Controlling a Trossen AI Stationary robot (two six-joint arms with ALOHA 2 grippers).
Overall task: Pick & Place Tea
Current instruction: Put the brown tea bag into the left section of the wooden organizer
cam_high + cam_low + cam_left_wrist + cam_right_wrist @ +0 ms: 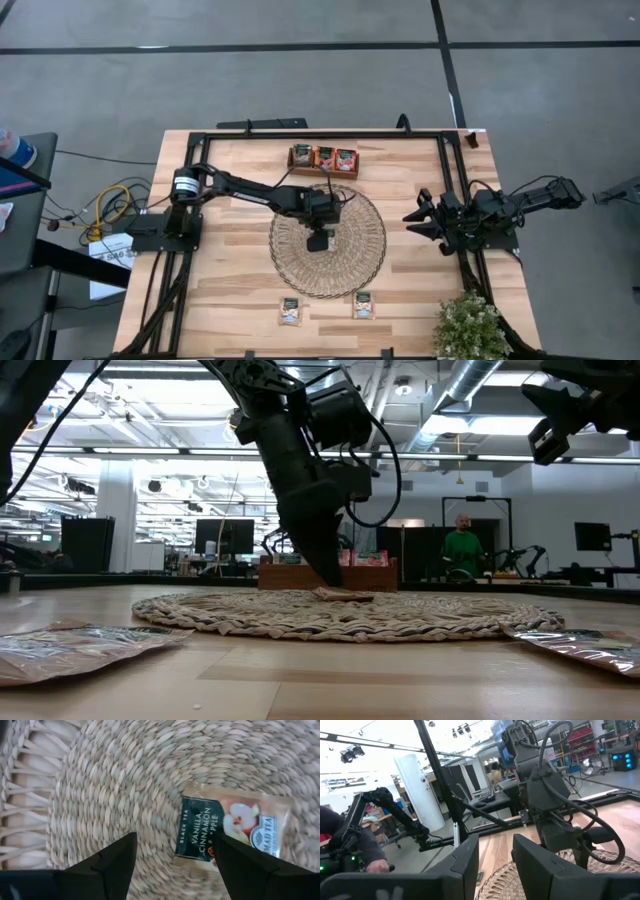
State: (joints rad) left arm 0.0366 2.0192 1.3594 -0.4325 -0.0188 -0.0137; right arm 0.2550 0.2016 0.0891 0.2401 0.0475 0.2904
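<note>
A beige tea sachet with a dark green top (230, 825) lies flat near the middle of the round woven mat (345, 270), and in the low view the sachet (345, 596) is right under my left arm's fingers. My left gripper (175, 837) (318, 243) hangs open over it, pointing down, with one finger beside the green end and the other over its long edge. Two more sachets (291, 311) (363, 305) lie on the table by the near edge. My right gripper (418, 220) (495, 840) waits open at the table's right side. My left gripper comes at the sachet from above, fingers spread. One fingertip (225, 847) overlaps the sachet's long edge (200, 852) in the wrist view. Whether it touches the sachet, I cannot tell. The sachet lies flat on the mat.
A brown wooden divided tray (323, 158) holding red-orange and green-topped sachets stands at the far edge behind the mat. A potted plant (470, 328) sits at the near right corner. A person in green (462, 545) stands in the room beyond the table.
</note>
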